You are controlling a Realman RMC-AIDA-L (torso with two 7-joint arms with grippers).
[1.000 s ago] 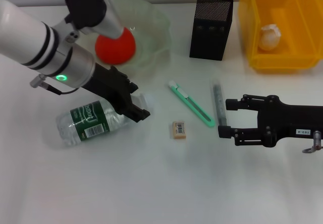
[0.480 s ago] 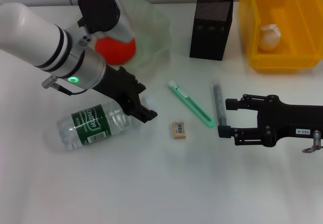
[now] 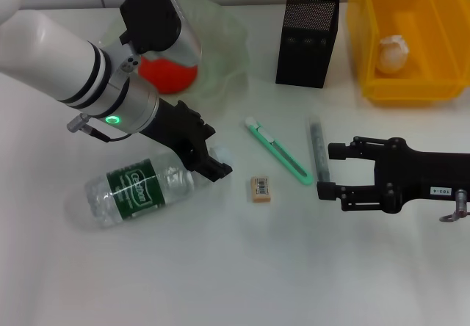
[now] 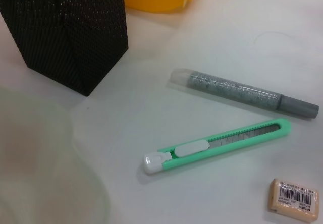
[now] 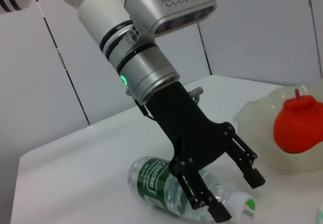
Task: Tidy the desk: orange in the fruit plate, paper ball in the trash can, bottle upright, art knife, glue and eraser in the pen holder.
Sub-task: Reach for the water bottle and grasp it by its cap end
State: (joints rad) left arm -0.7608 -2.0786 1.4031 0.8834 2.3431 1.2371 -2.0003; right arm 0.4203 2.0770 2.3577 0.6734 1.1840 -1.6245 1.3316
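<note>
**Left gripper at the bottle's neck**

White desk [image 3: 220,267] fills my head view. I see the bottle [image 3: 143,188] lying on its side, cap end between the spread fingers of the left gripper [image 3: 214,161]; contact seems absent, though I can't be sure. Right gripper [image 3: 327,170] waits open beside the glue [image 3: 317,148]. Orange [image 3: 170,73] sits in the fruit plate [image 3: 224,40].

My left claw [image 3: 213,161] sits left of centre, fingers spread at the neck of the bottle [image 3: 136,191], which lies on its side on the desk [image 3: 220,267]. My right claw [image 3: 329,170] hangs open at the right, beside the glue [image 3: 318,148] and art knife [image 3: 277,150]. The eraser [image 3: 261,189] lies below them.
</note>
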